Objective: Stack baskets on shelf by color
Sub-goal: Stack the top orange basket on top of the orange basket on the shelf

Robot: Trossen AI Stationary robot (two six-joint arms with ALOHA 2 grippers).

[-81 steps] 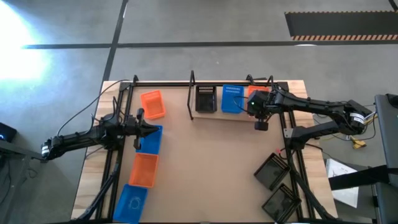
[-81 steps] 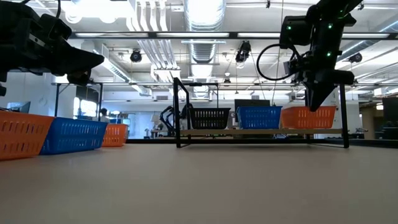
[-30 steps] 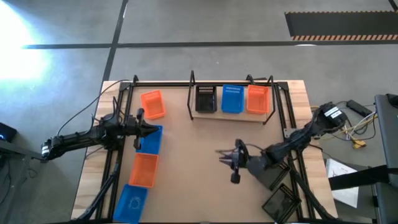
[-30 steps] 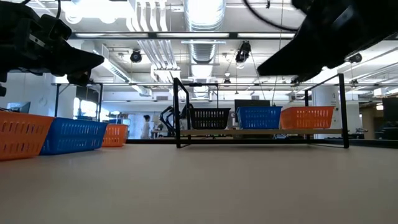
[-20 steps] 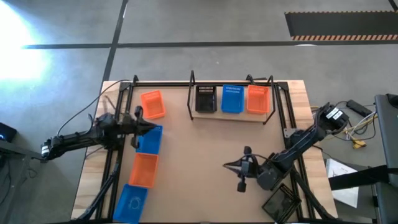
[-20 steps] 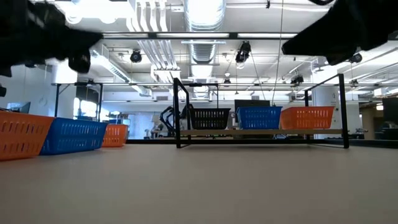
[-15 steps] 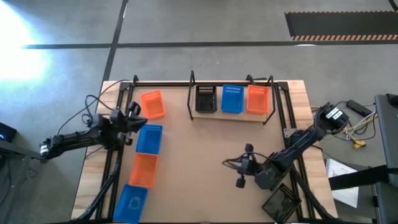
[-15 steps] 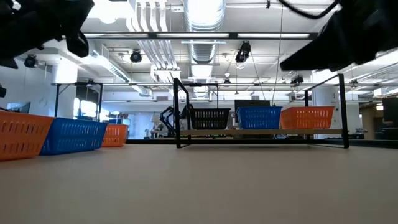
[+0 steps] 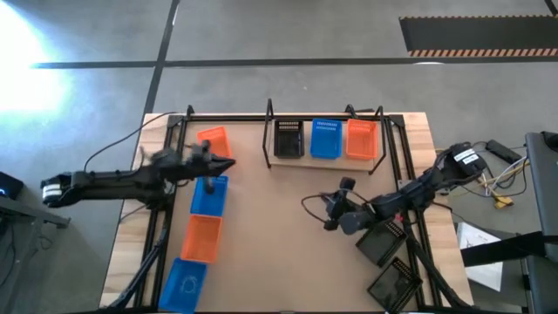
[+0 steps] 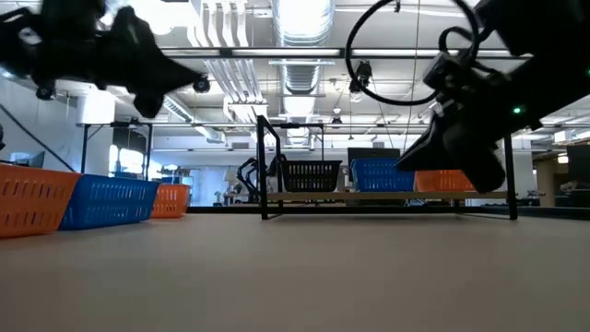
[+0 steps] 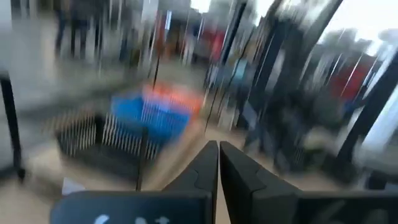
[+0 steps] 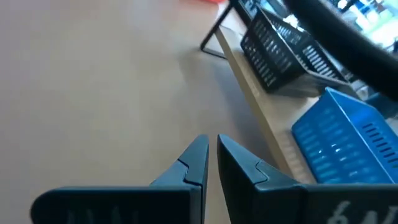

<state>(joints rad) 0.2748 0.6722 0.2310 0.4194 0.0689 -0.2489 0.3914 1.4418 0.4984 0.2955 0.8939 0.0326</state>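
Note:
The shelf stands at the table's far side with a black basket, a blue basket and an orange basket side by side on its board. Along the left edge lie an orange basket, a blue one, another orange and another blue. Two black baskets lie at the near right. My left gripper hangs shut above the far end of the left row. My right gripper hangs shut over the bare middle, holding nothing.
Black arm frames run along both table sides, beside the basket rows. The shelf's wire uprights stand at its ends. Bare tabletop lies between the two rows, in front of the shelf.
My left gripper has risen and reached toward the table's right and far side, from beside the blue basket to above the row's far end. My right gripper has swung toward the near edge, then back toward the shelf, sinking and rolling. Both stay shut. No basket has moved.

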